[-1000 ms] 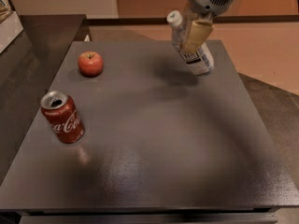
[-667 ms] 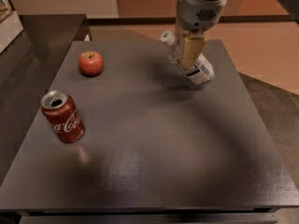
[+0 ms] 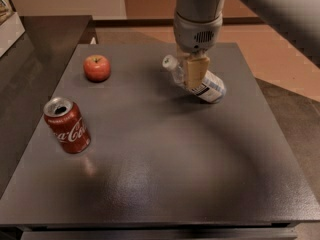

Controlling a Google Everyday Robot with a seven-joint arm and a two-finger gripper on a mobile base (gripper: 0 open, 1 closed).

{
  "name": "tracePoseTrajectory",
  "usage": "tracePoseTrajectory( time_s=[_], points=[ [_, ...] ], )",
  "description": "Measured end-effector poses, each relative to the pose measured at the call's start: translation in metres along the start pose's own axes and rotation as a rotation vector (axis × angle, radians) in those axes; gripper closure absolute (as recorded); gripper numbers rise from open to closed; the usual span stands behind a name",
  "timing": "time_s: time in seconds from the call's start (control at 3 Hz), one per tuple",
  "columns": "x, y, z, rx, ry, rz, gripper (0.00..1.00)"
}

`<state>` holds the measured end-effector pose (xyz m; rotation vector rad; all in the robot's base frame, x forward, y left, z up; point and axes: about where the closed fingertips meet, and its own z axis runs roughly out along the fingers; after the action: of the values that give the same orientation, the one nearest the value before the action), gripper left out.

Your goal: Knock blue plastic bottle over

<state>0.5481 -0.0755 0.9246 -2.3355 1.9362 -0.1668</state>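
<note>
We find the blue plastic bottle (image 3: 210, 86) tilted steeply on the bench (image 3: 150, 184), right of the apple (image 3: 97, 67), the claw (image 3: 195, 72) across its middle, spread we cannot tell; light and slick, it likely topples from a nudge near its cap.

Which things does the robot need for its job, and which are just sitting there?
For the job:
- blue plastic bottle, leaning over, cap pointing left
- gripper, right at the bottle, in front of its middle

Just lying about:
- red apple, at the back left of the table
- Coca-Cola can, at the left side
</note>
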Motion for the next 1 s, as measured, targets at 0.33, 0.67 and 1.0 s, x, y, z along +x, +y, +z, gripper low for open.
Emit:
tracePoseTrajectory(
  time_s=[0.33,0.67,1.0],
  points=[
    [-0.0062,0.0028,0.0064,-0.014,0.013,-0.025,0.60],
    [-0.0086,-0.0025,0.0067,0.007,0.004,-0.026,0.37],
    [-0.0108,-0.0068,0.0070,0.025,-0.003,-0.026,0.13]
  ],
)
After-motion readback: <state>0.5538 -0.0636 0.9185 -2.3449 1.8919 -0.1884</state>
